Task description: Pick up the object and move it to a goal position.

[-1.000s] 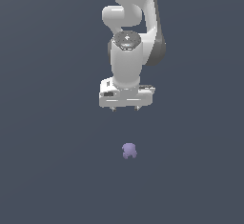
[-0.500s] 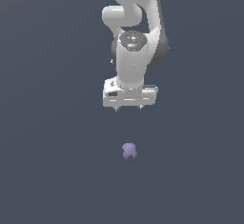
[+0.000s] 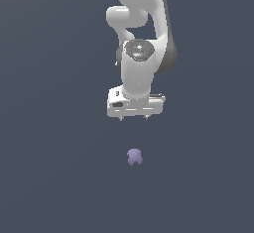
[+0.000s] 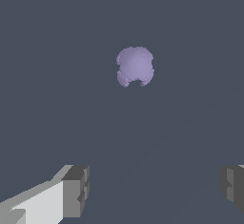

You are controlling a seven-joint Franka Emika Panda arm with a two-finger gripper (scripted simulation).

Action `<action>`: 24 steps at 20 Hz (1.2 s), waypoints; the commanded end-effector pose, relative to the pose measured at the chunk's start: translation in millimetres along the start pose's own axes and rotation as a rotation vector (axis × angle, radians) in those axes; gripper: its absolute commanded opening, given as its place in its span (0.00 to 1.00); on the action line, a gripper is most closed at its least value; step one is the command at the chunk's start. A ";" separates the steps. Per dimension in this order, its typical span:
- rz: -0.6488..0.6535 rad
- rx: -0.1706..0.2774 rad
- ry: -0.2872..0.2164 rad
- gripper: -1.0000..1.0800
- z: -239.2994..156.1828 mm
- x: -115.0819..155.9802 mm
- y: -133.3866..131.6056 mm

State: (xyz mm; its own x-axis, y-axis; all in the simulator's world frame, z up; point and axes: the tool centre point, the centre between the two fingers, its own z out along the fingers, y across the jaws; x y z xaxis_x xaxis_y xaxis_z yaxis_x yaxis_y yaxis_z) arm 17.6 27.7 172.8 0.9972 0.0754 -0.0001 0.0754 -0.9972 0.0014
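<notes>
The object (image 3: 134, 156) is a tiny pale purple lumpy blob with a rounded top and two small stubs, lying on the dark grey floor. It also shows in the wrist view (image 4: 135, 66), apart from the fingers. My gripper (image 3: 134, 117) hangs from the white arm above the object, a gap of floor between them. Its two short fingertips (image 3: 122, 117) stand wide apart, open and empty. In the wrist view the two grey pads (image 4: 76, 190) sit at the frame's edges with bare floor between them.
The flat dark grey floor (image 3: 54, 167) fills both views. The white arm's body (image 3: 141, 33) rises behind the gripper. No goal marker shows.
The arm and gripper have moved slightly toward the exterior view's right and a little lower, closer to the object. The object has not moved.
</notes>
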 end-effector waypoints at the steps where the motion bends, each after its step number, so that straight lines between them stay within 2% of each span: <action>1: -0.005 -0.001 0.000 0.96 4.4 8.9 0.0; 15: -0.042 -0.001 0.000 0.96 50.0 77.2 0.5; 24: -0.057 0.001 0.000 0.96 74.8 101.5 1.1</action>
State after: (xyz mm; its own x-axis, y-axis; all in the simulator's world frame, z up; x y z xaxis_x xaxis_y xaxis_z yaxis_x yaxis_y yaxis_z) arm 115.5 34.0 101.1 0.9915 0.1298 -0.0009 0.1298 -0.9915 0.0008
